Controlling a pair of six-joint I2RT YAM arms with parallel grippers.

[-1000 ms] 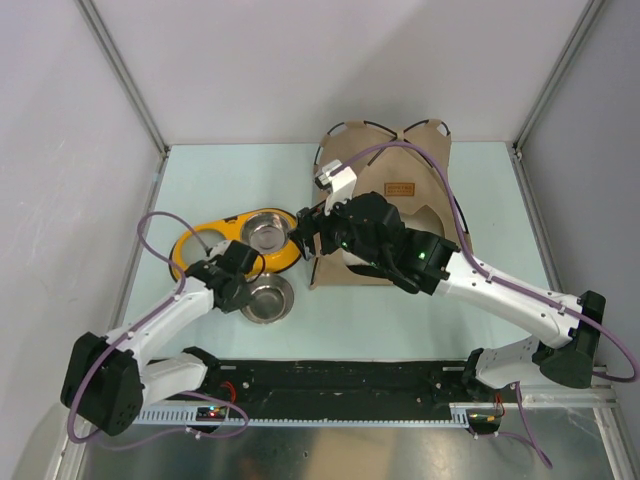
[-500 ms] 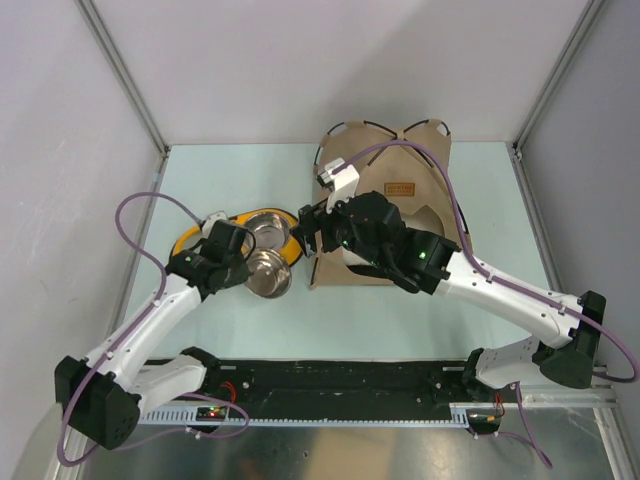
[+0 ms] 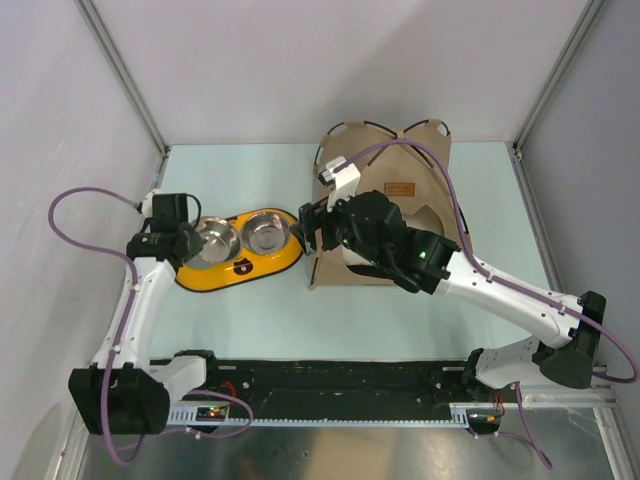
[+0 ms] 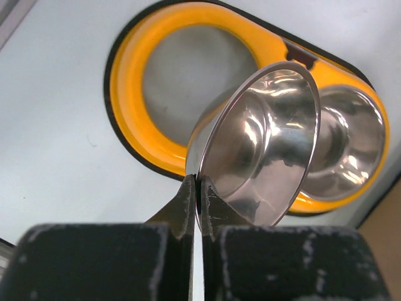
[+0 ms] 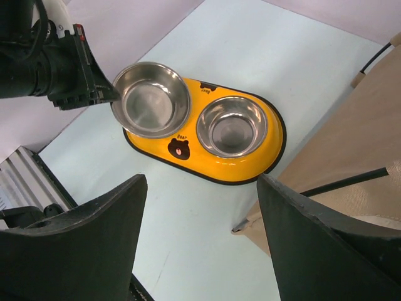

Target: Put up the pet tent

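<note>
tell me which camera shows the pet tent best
Top external: the pet tent shows nearly whole, though the right arm covers its near part. Right wrist shows only a fabric edge and black poles; left wrist just a tan sliver in the corner.

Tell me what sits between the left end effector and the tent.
The yellow feeder lies between them, a bowl seated in its hole nearer the tent. The left end effector is shut on the rim of a second bowl. The right end effector hangs open by the tent's left edge.
</note>
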